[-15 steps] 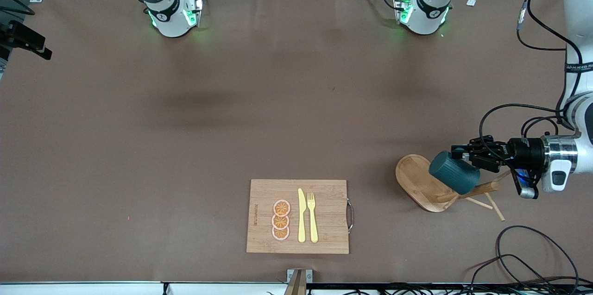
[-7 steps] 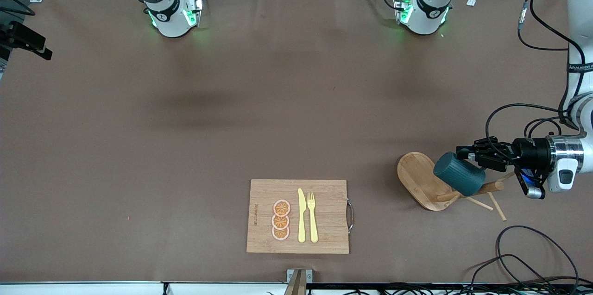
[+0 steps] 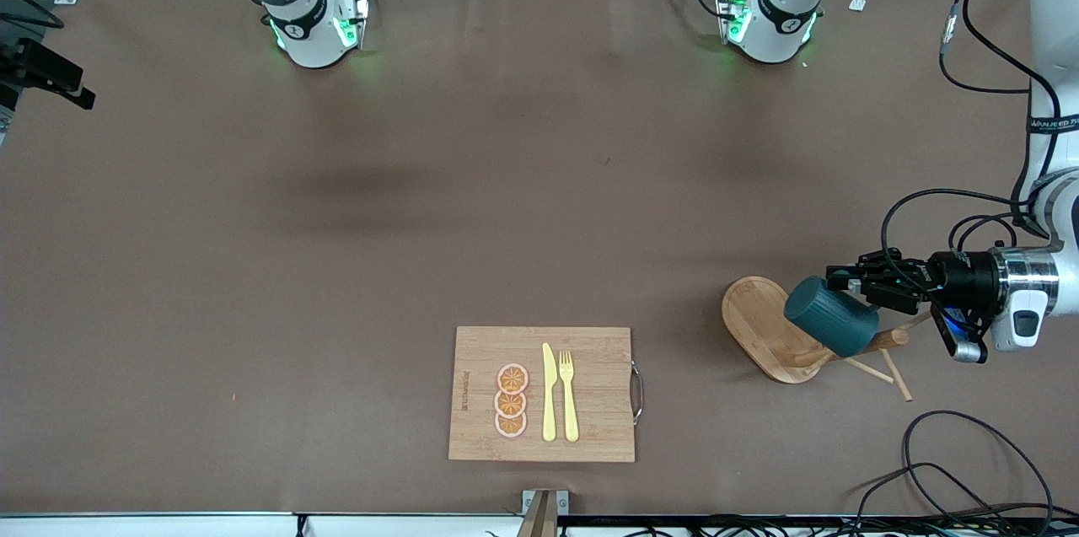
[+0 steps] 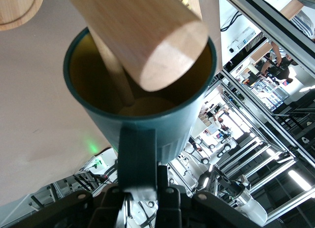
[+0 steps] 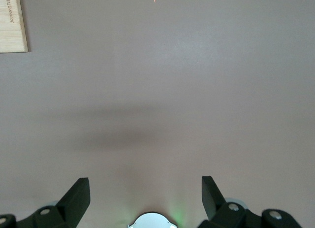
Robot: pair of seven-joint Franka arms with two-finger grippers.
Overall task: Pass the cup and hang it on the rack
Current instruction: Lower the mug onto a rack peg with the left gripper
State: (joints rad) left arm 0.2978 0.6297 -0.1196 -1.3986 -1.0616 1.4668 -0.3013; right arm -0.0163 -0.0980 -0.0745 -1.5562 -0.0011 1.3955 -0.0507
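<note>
The teal cup [image 3: 830, 326] hangs in the air over the wooden rack [image 3: 756, 319], against its post, toward the left arm's end of the table. My left gripper [image 3: 845, 277] is shut on the cup's handle [image 4: 138, 149]. In the left wrist view the cup [image 4: 170, 124] shows its mustard inside. The rack's post [image 4: 147, 36] crosses the cup's mouth and a thin peg [image 4: 112, 73] reaches inside it. My right gripper [image 5: 145, 183] is open and empty over bare table; it shows at the left edge of the front view.
A bamboo cutting board [image 3: 590, 351] lies near the front edge and carries three orange slices [image 3: 511, 400], a yellow knife [image 3: 549, 392] and a fork [image 3: 568, 394]. Its corner shows in the right wrist view [image 5: 12, 21]. Black cables [image 3: 952, 469] lie nearer the front camera than the rack.
My left gripper with the cup shifted a little toward the left arm's end, then back and slightly down. The rack's base and pegs rocked a little with it. The right arm did not move.
</note>
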